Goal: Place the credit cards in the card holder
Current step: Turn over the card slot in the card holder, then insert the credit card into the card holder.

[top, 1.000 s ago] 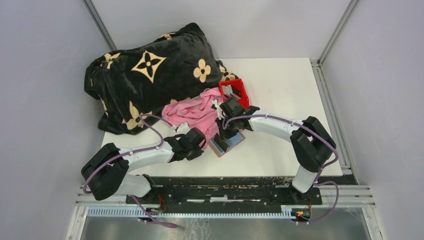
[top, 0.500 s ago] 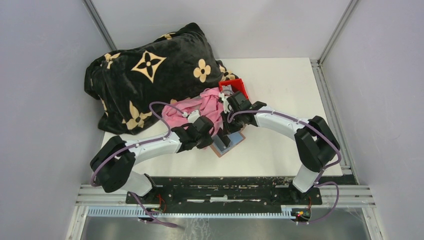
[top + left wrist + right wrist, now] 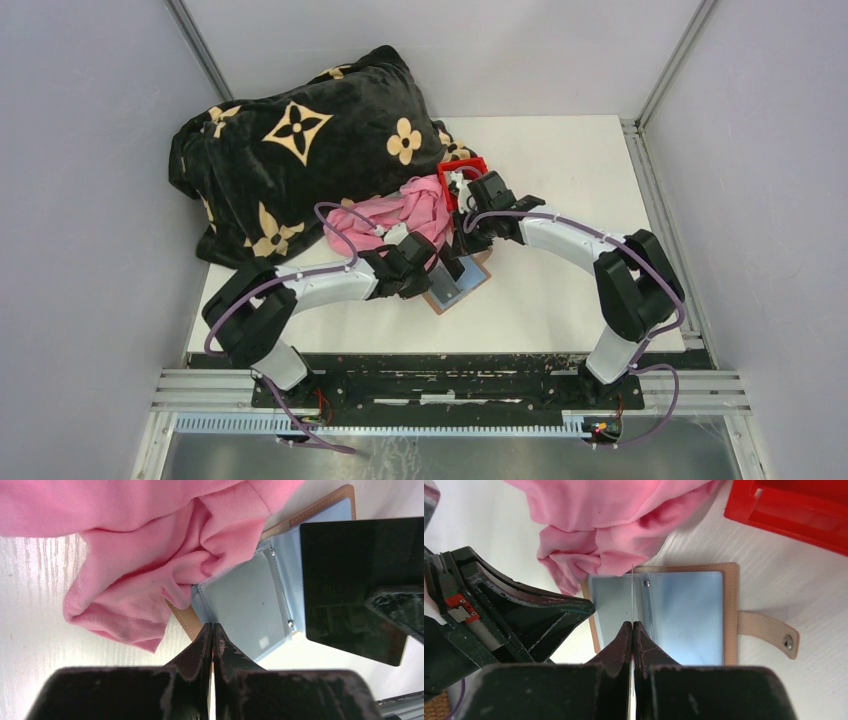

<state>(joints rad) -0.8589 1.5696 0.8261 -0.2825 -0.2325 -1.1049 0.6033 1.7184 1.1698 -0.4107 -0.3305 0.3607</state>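
A pink cloth (image 3: 150, 555) overlaps the card holder (image 3: 245, 605); right jaws pinch a dark card (image 3: 350, 580), left jaws closed.

the left gripper (image 3: 212, 626) has swung in from the near left, over the edge of the pink cloth (image 3: 400, 215), to just beside the open card holder (image 3: 462, 287). the right arm (image 3: 560, 235) has shifted its wrist back toward the red bin (image 3: 470, 166).
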